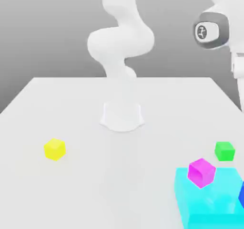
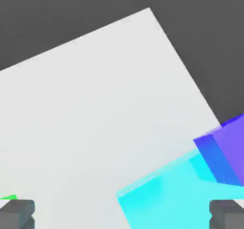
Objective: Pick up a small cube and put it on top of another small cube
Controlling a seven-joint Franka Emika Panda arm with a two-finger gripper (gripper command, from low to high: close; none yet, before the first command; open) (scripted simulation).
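One glossy green cube [image 1: 224, 151] — boxy, plain

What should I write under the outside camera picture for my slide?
White robot arm over a table with yellow, green and magenta cubes, the magenta one on a cyan block.

We see soft, even, bright light on the white bench [image 1: 71, 109]; shadows are faint, with no glare.

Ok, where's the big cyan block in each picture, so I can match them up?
Exterior view: the cyan block sits at the table's near corner on the exterior view's right, with the magenta cube on top of it.
Hand view: the cyan block lies at the lower right, by the right fingertip.
Shared landmark: the blue block against it.
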